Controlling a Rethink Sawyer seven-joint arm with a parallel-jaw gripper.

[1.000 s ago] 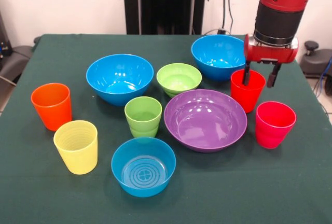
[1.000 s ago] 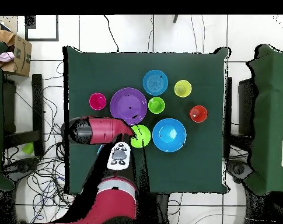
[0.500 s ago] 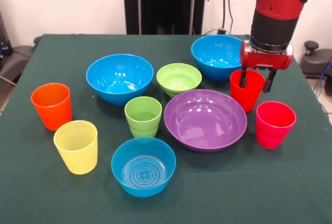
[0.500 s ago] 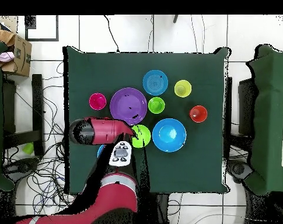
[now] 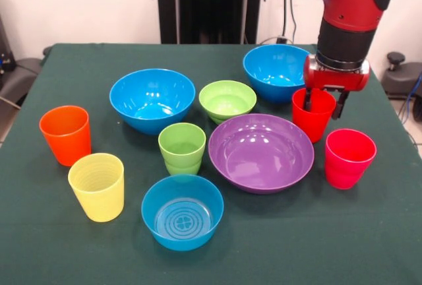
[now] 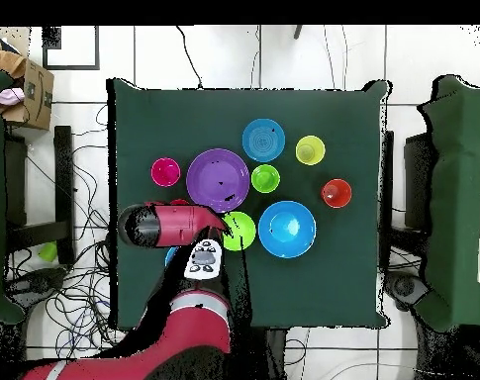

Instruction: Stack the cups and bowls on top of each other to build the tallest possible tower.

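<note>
No tower has been started yet. All the cups and bowls sit apart on the green table (image 5: 53, 67), each on its own.

The step in hand looks like picking up the red cup (image 5: 314, 115). This cup stands near the table's right edge in the front view, just beside the big blue bowl (image 5: 277, 70) at the far right corner and next to the purple bowl (image 5: 261, 153). The gripper (image 5: 323, 103) is down at the cup's top. One finger (image 5: 307, 98) dips inside the cup and the other hangs outside its rim, so the jaws are spread apart with the cup wall between them. They do not look squeezed on it yet.

The pinkish-red cup (image 5: 349, 158) stands just in front of the red one, close by. The other big blue bowl (image 5: 152, 99), the small green bowl (image 5: 227, 99), the light green cup (image 5: 181, 148), the small blue bowl (image 5: 182, 212), the yellow cup (image 5: 97, 186) and the orange cup (image 5: 65, 134) sit further left.

From above, the arm (image 6: 169, 223) covers the red cup.

Next, I think the fingers need to pinch the cup wall, then lift it straight up so it does not bump the pinkish-red cup. A big blue bowl would make a good bottom for it.
</note>
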